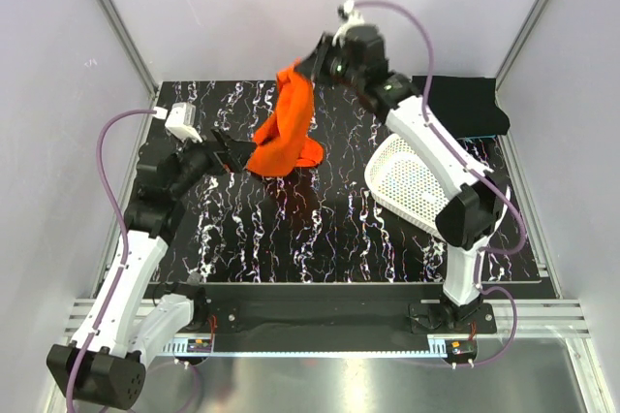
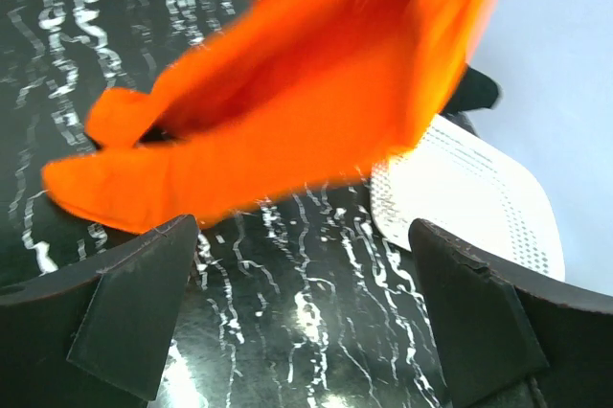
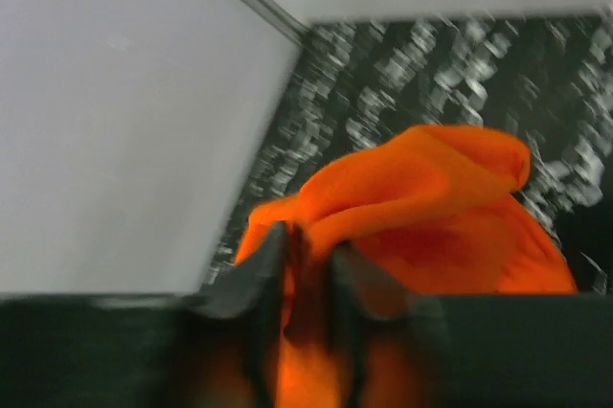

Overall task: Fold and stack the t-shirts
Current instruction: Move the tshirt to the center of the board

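We see our right gripper [image 3: 306, 247] pinching the hanging orange t-shirt [image 1: 288, 127]; our left gripper [image 2: 305, 236] gapes wide beside it

1. Table [image 1: 291, 238]: flat black top with white marble-like veining, closed in by pale walls on the left, far and right sides
2. Orange t-shirt [image 1: 286, 137]: far of centre; only its lower end rests bunched on the top, the rest rises off the surface toward the far side
3. Black t-shirt [image 1: 465, 103]: far right corner, lying flat in a compact rectangle
4. White perforated basket [image 1: 407, 185]: right half, near of the black t-shirt and right of the orange heap, touching neither
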Tool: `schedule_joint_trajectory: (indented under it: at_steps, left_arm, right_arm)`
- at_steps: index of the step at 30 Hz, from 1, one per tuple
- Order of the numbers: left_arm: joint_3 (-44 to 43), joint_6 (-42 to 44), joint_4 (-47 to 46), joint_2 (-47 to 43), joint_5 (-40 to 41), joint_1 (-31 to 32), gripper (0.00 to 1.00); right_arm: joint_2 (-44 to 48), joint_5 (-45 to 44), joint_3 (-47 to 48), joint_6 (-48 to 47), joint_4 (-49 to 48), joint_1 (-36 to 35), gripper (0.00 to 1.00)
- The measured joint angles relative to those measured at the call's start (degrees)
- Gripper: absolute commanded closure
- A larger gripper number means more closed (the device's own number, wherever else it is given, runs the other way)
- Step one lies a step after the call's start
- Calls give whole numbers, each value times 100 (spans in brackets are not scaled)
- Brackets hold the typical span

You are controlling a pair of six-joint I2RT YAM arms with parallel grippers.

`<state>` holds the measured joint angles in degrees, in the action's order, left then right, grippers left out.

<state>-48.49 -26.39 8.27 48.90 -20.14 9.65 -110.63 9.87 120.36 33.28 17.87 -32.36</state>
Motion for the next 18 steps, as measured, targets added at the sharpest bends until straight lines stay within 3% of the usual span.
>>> schedule_joint_trajectory:
  at_steps: [3,4,11,18]
  left_arm:
    - [0,4,120,31,186,0,1]
    - [0,7,155,48,227,0,1]
    - [-2,9,293,212,391,0,1]
    - [-28,4,295,236,391,0,1]
  right_arm:
    - [-2,-463,-1025,131,256,-24,38]
    - [-2,-708,-1266,197,444,-28,36]
    - [697,-2004,-3086,625,1207,-4,45]
    - [879,-2015,-3873,1014,1408,343,53]
